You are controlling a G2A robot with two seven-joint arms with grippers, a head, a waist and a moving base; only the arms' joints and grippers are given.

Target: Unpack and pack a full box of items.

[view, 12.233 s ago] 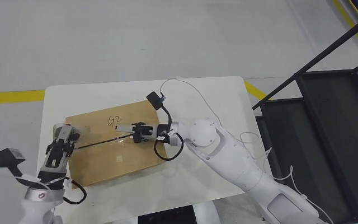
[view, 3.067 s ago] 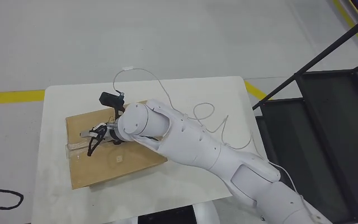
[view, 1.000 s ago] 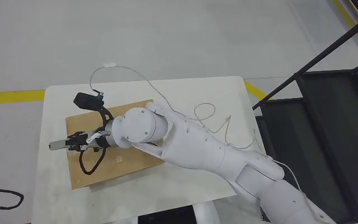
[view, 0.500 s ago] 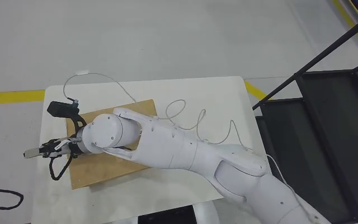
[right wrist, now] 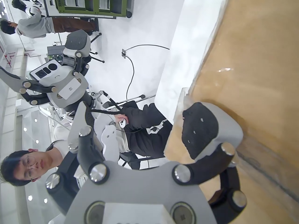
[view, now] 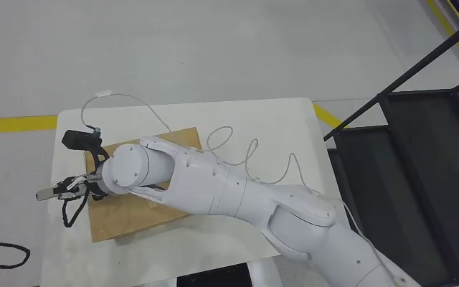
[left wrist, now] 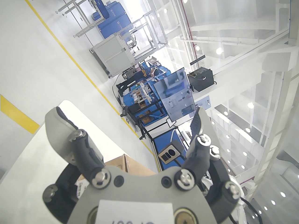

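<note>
**Right gripper** (view: 51, 193): It lies low at the end of the white table (view: 287, 129), with its arm stretched across the cardboard box (view: 118, 215). Its fingers stand wide apart.
- The box sits behind the fingertips, under the wrist and forearm.
- The fingertips project past the box's end edge, toward the table's rim.
- In the right wrist view, the black-padded finger (right wrist: 201, 127) lies at the box's edge, level with its top face. Contact cannot be confirmed.
- The other finger (right wrist: 81, 120) hangs on the floor side, well apart from the cardboard.
- A short strip of clear tape (right wrist: 184, 96) stands up from the box edge, just beyond the padded finger's tip.
- A dark seam line runs along the box top, beside the gripper's base.

**Left gripper** (left wrist: 127, 117): It is raised and turned away from the table, aimed at the hall ceiling. Its fingers are spread wide.
- A corner of the box and a patch of the table lie behind and below its base.
- In the right wrist view it sits beyond the right gripper's fingertips, off the table's end and well apart from the box.

**Other items**
- A white cable (view: 244, 151) loops over the table behind the right gripper, along the far side of the forearm.
- The left arm's black wrist cable (view: 13, 252) hangs in the air, off the table on the right gripper's near side.
</note>
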